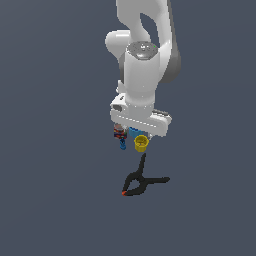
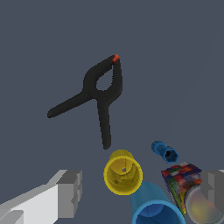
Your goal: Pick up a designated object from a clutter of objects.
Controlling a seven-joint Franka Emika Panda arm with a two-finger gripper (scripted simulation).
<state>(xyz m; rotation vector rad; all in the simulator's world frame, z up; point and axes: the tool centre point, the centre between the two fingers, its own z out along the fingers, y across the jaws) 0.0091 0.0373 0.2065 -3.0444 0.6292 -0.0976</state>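
The arm (image 1: pixel 142 60) consists of glossy white rounded housings with grey joint sections and a grey circular end cap. A white rectangular hand block carries the claw (image 2: pixel 142 192), whose fingers (image 2: pixel 70 192) are pale grey and blocky.

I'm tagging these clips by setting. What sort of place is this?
Most likely a bare simulated test scene, not a real room: a flat, featureless grey floor, smoothly rendered objects like the yellow cup and black spring clamp, and no walls or furniture.
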